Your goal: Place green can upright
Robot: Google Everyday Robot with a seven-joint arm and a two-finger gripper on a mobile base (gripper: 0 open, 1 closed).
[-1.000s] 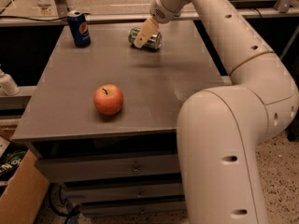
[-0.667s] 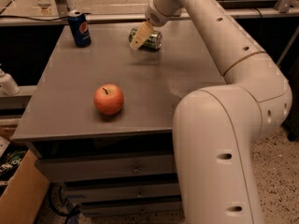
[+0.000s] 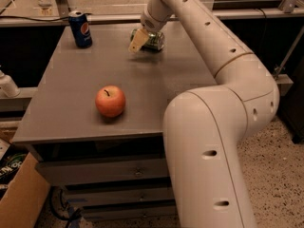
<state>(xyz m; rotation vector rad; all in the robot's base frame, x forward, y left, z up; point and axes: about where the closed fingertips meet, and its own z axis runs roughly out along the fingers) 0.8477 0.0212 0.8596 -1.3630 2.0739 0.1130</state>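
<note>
- Since the earlier frame the pincer (image 3: 139, 42) has slid slightly left and down at the far edge of the grey flat-topped worktop (image 3: 71, 108). The thick lower link of the white jointed arm (image 3: 223, 80) has swung a little left too. The blue Pepsi drink can (image 3: 80, 30) and round red apple (image 3: 110, 101) are unmoved.
- The green aluminium drink can (image 3: 156, 41) sits at the back of the worktop, touching or just behind the pincer. It looks to be lying on its side, not yet upright.
- Pincer state: cannot tell how far open it is or whether it is moving to close. It is not yet clamped on the green aluminium drink can, only alongside it.
- Risks:
  - A round can on its side rolls if nudged, and the far edge is close.
  - An off-centre grip could let it slip or tip during the turn to vertical.
  - Released while tilted, it falls back over.
- Arm pose: it reaches long across the right side of the worktop, the elbow bent high at right, the wrist angled down and left onto the can.
</note>
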